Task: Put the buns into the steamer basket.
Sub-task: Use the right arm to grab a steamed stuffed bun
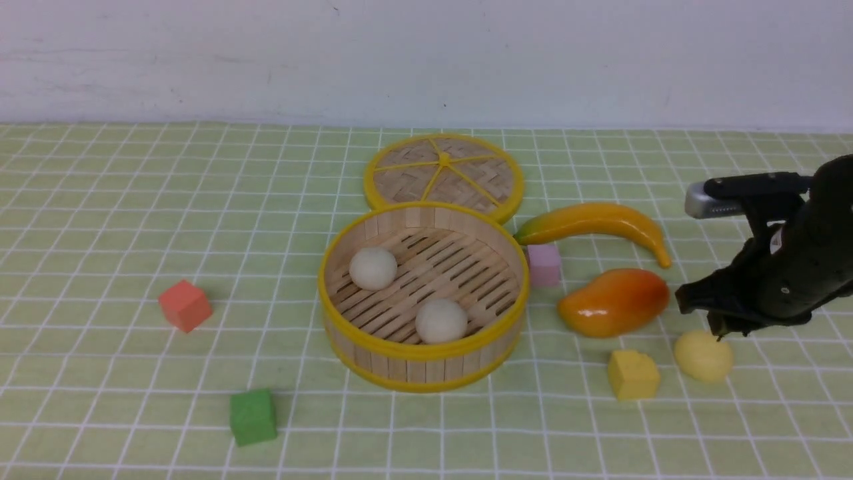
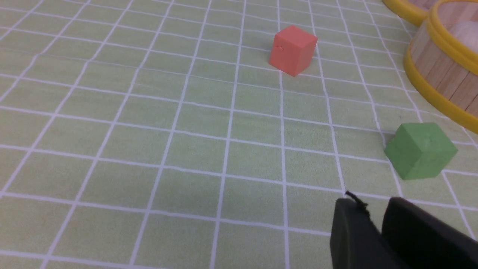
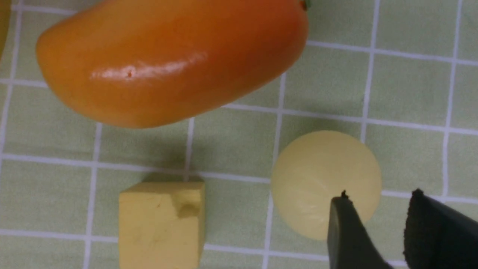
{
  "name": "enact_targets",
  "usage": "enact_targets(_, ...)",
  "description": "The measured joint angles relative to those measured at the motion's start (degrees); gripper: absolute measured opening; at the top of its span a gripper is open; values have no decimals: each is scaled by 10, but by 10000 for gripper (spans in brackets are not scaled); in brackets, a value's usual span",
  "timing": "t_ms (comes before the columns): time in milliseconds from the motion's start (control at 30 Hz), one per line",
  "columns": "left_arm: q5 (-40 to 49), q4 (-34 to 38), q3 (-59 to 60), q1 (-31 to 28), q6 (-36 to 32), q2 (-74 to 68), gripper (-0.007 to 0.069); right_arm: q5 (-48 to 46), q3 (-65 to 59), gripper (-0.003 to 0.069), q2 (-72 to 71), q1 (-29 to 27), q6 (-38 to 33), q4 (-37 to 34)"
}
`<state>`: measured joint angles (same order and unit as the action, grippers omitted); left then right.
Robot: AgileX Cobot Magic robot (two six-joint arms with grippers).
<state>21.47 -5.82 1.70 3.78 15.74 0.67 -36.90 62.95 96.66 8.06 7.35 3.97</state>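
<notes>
The steamer basket (image 1: 424, 363) stands mid-table with two off-white buns inside, one at the back left (image 1: 372, 268) and one at the front (image 1: 440, 320). Its wall also shows in the left wrist view (image 2: 437, 74). The pale yellow bun (image 1: 702, 355) lies on the cloth at the right, next to the yellow cube. My right gripper (image 1: 721, 331) is open and empty, just above and slightly behind this bun. In the right wrist view one fingertip overlaps the bun (image 3: 321, 179) and the gripper (image 3: 379, 196) is offset to its side. My left gripper (image 2: 369, 203) is partly open and empty, well above the cloth near the green cube.
The flat woven lid (image 1: 444, 175) lies behind the basket. A banana (image 1: 593, 223), a pink cube (image 1: 544, 264), an orange mango (image 1: 613, 301) and a yellow cube (image 1: 632, 375) crowd the right side. A red cube (image 1: 184, 305) and a green cube (image 1: 252, 416) sit at the left.
</notes>
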Motion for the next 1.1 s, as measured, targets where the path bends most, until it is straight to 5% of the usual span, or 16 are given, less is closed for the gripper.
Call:
enact_targets(467, 0, 0, 0, 0, 0, 0, 129, 30, 0, 235, 51, 0, 4, 24)
enact_targets(667, 0, 0, 0, 0, 0, 0, 134, 35, 0, 131, 51, 0, 4, 25)
enact_targets(800, 0, 0, 0, 0, 0, 0, 140, 32, 0, -3, 51, 0, 4, 11)
enact_targets(1100, 0, 0, 0, 0, 0, 0, 148, 28, 0, -20, 44, 0, 3, -4)
